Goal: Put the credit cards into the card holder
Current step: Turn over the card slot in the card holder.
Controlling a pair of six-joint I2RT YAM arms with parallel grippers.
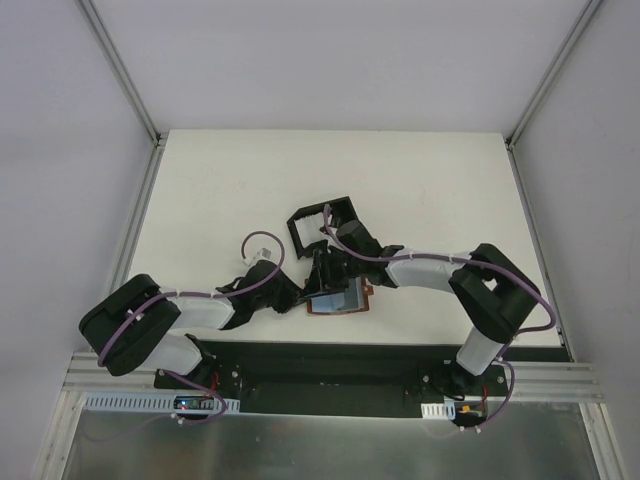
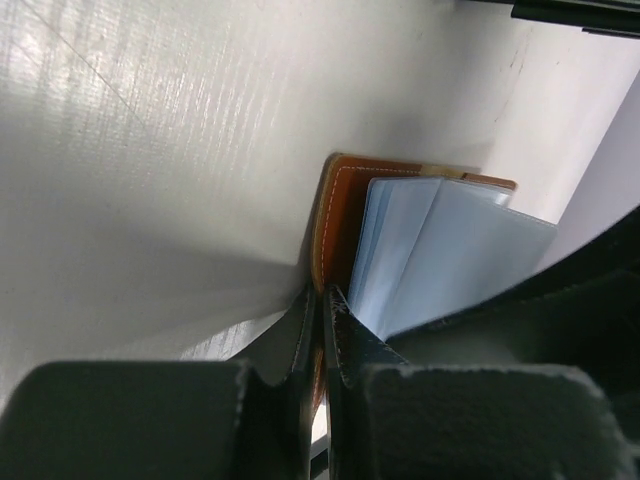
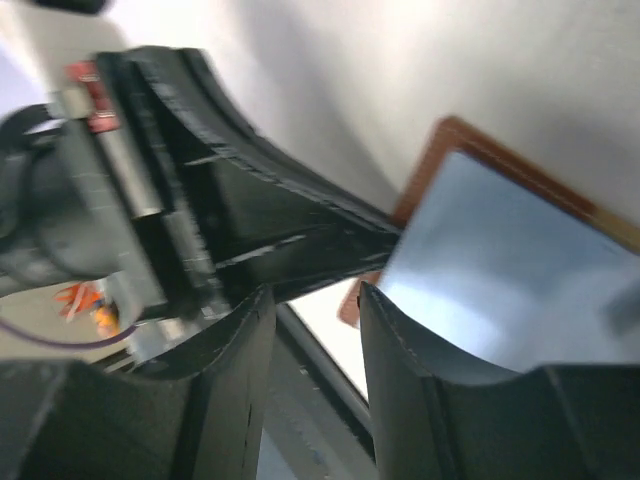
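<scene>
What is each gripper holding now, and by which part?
The left gripper pinches the brown wallet by its leather edge. The right gripper stands open beside the credit cards, holding nothing visible.

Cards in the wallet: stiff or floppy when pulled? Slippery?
Probably stiff: the cards fan out flat and straight from the wallet, no sag. Likely slippery: their pale faces look smooth and glossy. Being thin and stacked, two may slide out together, though the left tool pinching the wallet should keep it from dragging.
</scene>
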